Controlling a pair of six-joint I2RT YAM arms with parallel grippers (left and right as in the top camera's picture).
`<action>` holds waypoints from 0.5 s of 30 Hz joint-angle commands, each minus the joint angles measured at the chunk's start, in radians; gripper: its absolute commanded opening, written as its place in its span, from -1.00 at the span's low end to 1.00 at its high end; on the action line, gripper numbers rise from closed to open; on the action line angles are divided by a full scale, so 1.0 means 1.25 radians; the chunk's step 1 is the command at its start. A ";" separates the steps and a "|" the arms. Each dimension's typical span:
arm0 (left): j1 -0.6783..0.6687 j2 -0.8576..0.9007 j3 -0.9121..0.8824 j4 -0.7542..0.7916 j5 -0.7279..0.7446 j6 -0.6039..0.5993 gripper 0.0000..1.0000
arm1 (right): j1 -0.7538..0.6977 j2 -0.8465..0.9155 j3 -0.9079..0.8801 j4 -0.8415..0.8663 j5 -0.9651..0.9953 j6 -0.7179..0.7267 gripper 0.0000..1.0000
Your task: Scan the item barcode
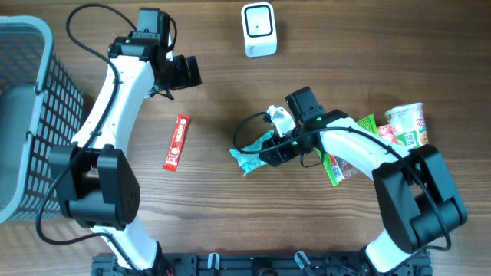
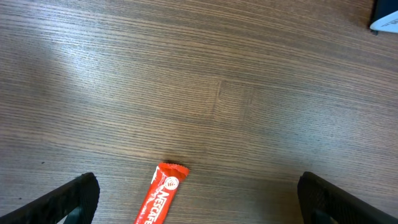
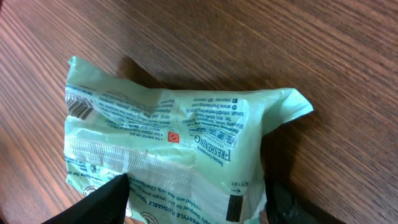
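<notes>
Overhead, left claw (image 1: 190,73) gapes empty; only right wrist shows right claw (image 3: 196,202) straddling packet (image 3: 174,137) — grip unclear.

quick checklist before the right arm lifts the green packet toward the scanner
1. Packet sits between the right fingers: ok, one finger on each side.
2. Fingers clamped firmly on the packet: cannot tell.
3. Barcode located: ok, stripes show at the packet's crumpled edge, facing the wrist camera.
4. Way to the scanner clear: ok, only bare table lies between in the overhead view.
5. Left fingers out of the way: ok, open and empty above the red stick, well apart from the packet.
</notes>
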 commanded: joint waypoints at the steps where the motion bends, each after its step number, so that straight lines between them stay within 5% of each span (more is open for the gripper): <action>1: -0.002 -0.001 -0.002 0.000 -0.008 -0.007 1.00 | 0.002 0.062 -0.019 -0.005 0.012 0.021 -0.27; 3: -0.002 -0.001 -0.002 0.000 -0.008 -0.007 1.00 | -0.008 0.047 0.002 -0.025 0.005 0.028 -0.90; 15: -0.002 -0.001 -0.002 0.000 -0.008 -0.007 1.00 | -0.053 -0.206 0.073 -0.092 0.039 0.060 -0.91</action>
